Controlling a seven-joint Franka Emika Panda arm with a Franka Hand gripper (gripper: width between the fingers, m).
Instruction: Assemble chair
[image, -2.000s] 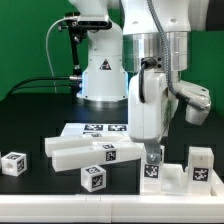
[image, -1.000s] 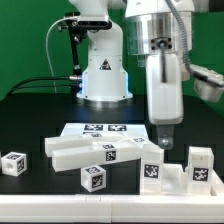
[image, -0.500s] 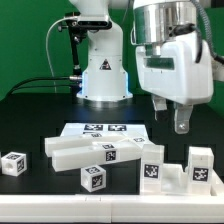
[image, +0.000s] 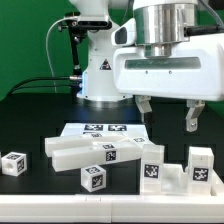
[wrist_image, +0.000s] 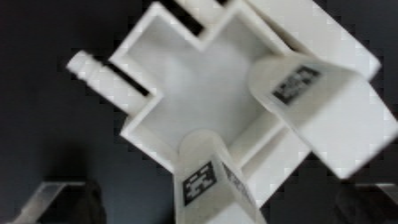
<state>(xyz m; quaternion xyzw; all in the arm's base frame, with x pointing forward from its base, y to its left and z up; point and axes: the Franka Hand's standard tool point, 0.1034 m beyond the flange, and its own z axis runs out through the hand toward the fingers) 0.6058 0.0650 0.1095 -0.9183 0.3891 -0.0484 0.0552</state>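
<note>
The chair is in loose white tagged parts on the black table. A group of upright tagged blocks (image: 151, 167) stands at the exterior view's right front, with another tagged block (image: 201, 165) beside it. Two long bars (image: 95, 152) lie in the middle. My gripper (image: 169, 114) hangs open above the right-hand group, holding nothing and clear of the parts. In the wrist view a notched white panel (wrist_image: 178, 80) with two tagged posts (wrist_image: 294, 85) lies under my gripper (wrist_image: 210, 205). Its dark fingers (wrist_image: 54, 200) stand far apart on either side.
The marker board (image: 100, 129) lies flat behind the bars. A small tagged cube (image: 14, 163) sits at the exterior view's far left and another cube (image: 93, 178) at the front. The robot's base (image: 103, 70) stands at the back, with cables to its left.
The gripper has risen off the right-hand parts and turned about its vertical axis, so both open fingers now face the exterior camera. The parts have not moved.
</note>
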